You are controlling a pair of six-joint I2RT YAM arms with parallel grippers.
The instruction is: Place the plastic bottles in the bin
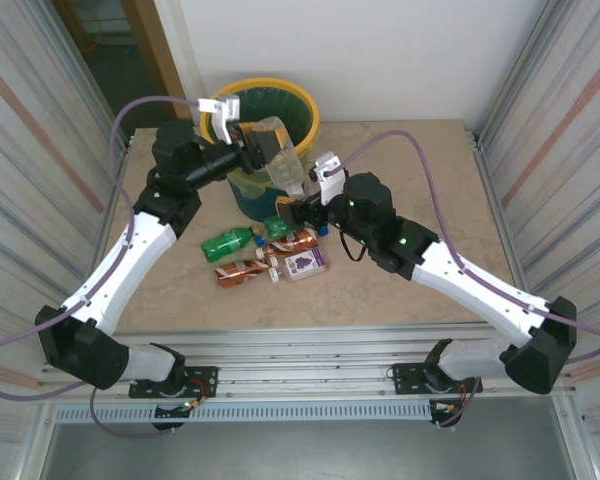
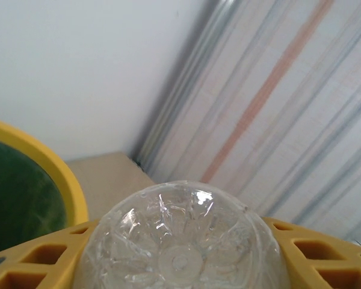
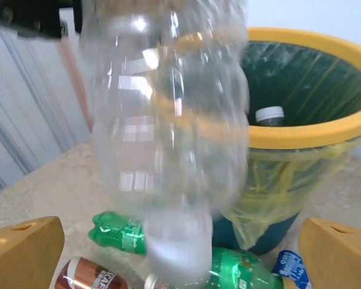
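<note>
One clear bottle [image 1: 280, 152] clamped by base in left pincer [image 1: 255, 140], neck low, seemingly just outside near rim of bin [image 1: 270, 83]. Right pincer [image 1: 295, 212] wide apart beneath, empty. Carry bottle fully over bin mouth before release. Other bottles [image 1: 265, 255] lie on worktop [image 1: 430, 250].

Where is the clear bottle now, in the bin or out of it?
Out. The left end effector holds the clear bottle in the air, outside the rim of the bin.
</note>
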